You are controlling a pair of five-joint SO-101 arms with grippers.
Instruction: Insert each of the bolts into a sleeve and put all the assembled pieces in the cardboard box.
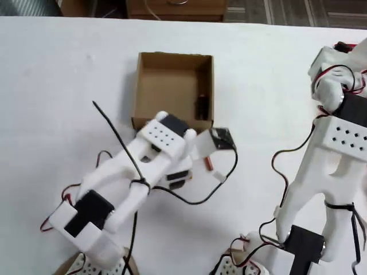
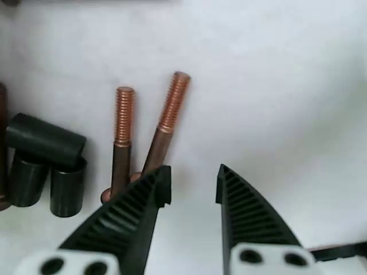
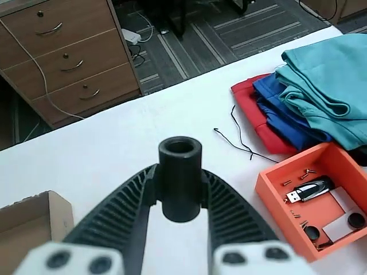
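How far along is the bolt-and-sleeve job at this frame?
Done: one dark piece, likely an assembled one, lies in the cardboard box. In hand: the right gripper is shut on an empty sleeve; the left gripper hangs open beside two loose bolts. Left: those bolts and the spare sleeves next to them need pairing and boxing.
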